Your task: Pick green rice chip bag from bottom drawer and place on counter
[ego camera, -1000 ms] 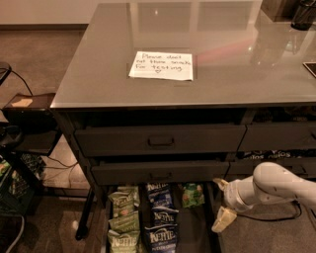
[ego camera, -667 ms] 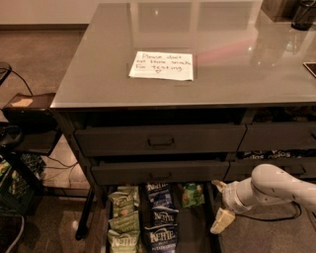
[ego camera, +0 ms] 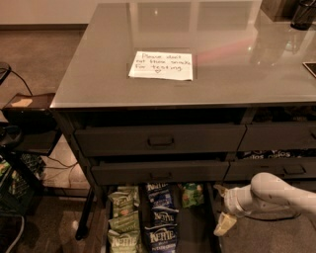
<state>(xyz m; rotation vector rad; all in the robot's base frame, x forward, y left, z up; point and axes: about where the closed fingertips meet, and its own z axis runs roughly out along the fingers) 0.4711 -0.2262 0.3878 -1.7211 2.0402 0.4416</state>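
Observation:
The green rice chip bag [ego camera: 191,194] lies at the back right of the open bottom drawer [ego camera: 196,228], next to rows of olive-green Kettle bags [ego camera: 121,220] and dark blue Kettle bags [ego camera: 160,222]. My gripper [ego camera: 221,207] hangs low at the drawer's right edge, right of the green bag and apart from it. Its cream fingers [ego camera: 223,225] are spread open and hold nothing. The glossy grey counter [ego camera: 237,64] above carries the white handwritten note [ego camera: 162,65].
Two shut drawers with recessed handles [ego camera: 160,141] sit above the open one. More drawers [ego camera: 276,170] stand to the right behind my white arm [ego camera: 276,195]. Cables and a dark cart [ego camera: 19,148] are at the left. A dark object [ego camera: 302,15] stands at the counter's far right.
My gripper has moved down beside the drawer's right edge. The bags and drawers have not moved.

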